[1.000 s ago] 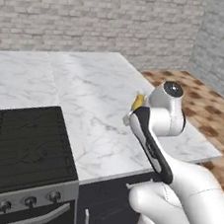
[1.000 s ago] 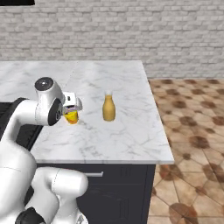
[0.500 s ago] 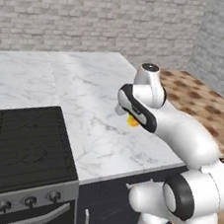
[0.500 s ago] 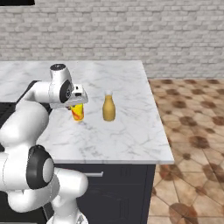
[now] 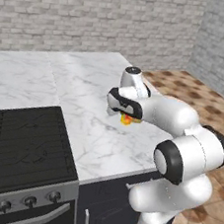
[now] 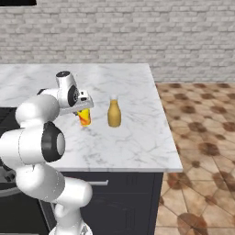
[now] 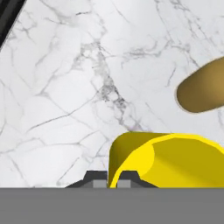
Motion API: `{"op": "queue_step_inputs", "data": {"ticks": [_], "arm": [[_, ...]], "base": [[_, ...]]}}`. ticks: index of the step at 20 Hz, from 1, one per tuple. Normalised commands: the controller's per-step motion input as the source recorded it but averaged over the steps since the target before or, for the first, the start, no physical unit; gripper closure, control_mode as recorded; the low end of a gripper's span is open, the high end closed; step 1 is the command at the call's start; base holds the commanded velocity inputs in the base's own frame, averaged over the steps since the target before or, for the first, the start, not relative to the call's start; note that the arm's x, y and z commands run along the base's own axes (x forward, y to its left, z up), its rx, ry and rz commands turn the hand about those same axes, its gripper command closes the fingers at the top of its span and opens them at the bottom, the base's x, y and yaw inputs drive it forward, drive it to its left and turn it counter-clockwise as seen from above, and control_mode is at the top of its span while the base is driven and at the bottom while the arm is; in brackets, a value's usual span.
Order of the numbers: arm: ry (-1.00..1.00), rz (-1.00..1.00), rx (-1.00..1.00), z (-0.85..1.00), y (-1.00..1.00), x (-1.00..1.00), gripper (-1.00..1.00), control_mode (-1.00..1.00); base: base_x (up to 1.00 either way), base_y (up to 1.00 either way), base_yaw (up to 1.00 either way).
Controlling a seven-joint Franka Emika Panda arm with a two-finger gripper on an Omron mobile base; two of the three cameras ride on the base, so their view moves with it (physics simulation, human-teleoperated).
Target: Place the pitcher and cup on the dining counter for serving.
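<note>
1. The gripper (image 6: 84,109) is pinched shut on the rim of the cup (image 6: 84,117); in the hand view its two dark fingertips (image 7: 95,178) stand on either side of the yellow wall of the cup (image 7: 170,159), one outside and one inside.
2. The cup hangs straight below the hand, yellow with red-orange marks, its base still in the air above the white marble top of the dining counter (image 6: 133,137).
3. In the left base view the cup (image 5: 126,119) shows as a small yellow and orange patch under the dark wrist of the gripper (image 5: 125,113).
4. The pitcher (image 6: 114,113) stands upright on the same marble, just beside the held cup on the side away from the arm, apart from it and not touched by the hand.
5. Seen from the hand, the pitcher (image 7: 202,89) enters from the right edge as a mustard rounded shape above the cup's open mouth.
6. The black cooktop (image 5: 20,142) lies well away from the hand, on the arm's far left; bare veined marble of the dining counter (image 5: 82,90) lies between it and the cup.
</note>
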Motion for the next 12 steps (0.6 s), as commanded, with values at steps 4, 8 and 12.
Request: {"op": "queue_step_inputs", "data": {"ticks": [4, 8, 12], "arm": [[0.0, 0.01, -0.03, -0.52, 0.12, 0.42, 1.0, -1.0], [0.0, 0.02, -0.03, -0.61, 0.04, 0.28, 1.0, -1.0], [0.0, 0.03, 0.01, -0.49, -0.06, 0.16, 1.0, -1.0]], "base": [[0.0, 0.0, 0.0], [0.0, 0.0, 0.0], [0.0, 0.0, 0.0]]}}
